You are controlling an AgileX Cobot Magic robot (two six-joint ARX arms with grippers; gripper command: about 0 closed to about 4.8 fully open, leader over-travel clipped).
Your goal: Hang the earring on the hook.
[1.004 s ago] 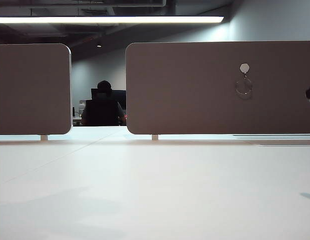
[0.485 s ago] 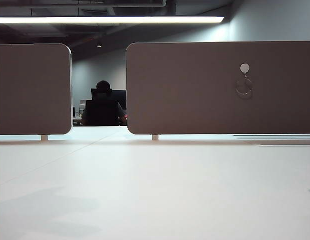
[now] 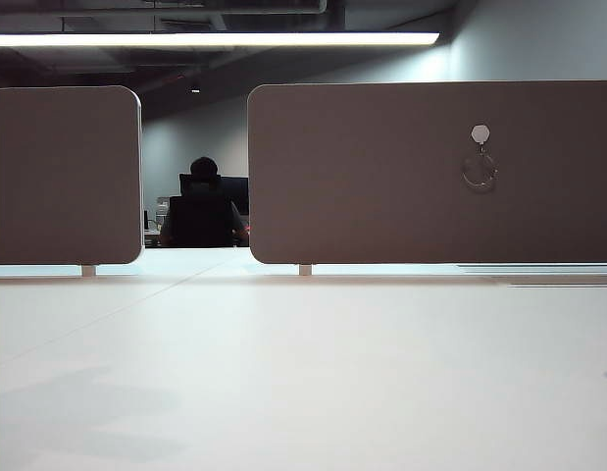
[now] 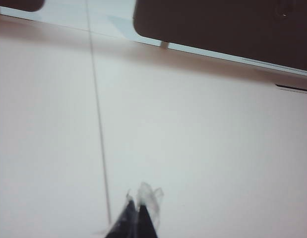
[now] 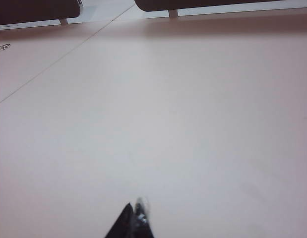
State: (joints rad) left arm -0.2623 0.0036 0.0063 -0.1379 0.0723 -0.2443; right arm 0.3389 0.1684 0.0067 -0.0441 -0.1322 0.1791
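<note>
The hook [image 3: 480,132], a small white hexagonal plate, is fixed on the dark right-hand panel [image 3: 372,177]. Below it the earring [image 3: 480,172], a thin silver hoop, hangs from the peg against the panel. Neither arm appears in the exterior view apart from a dark speck at the right edge. In the left wrist view my left gripper [image 4: 137,208] is shut over the white table [image 4: 193,148], with clear film between its tips. In the right wrist view my right gripper [image 5: 135,210] is shut as well, empty, above bare table.
A second dark panel [image 3: 63,177] stands at the left, with a gap between the two where a seated person [image 3: 203,206] shows far behind. A thin seam [image 4: 96,114] crosses the table. A small metal item [image 5: 2,47] lies near the panels' feet.
The dark piece of arm at the exterior view's right edge has drawn almost out of frame, and its shadow on the table has shrunk. The hoop still hangs on the peg.
</note>
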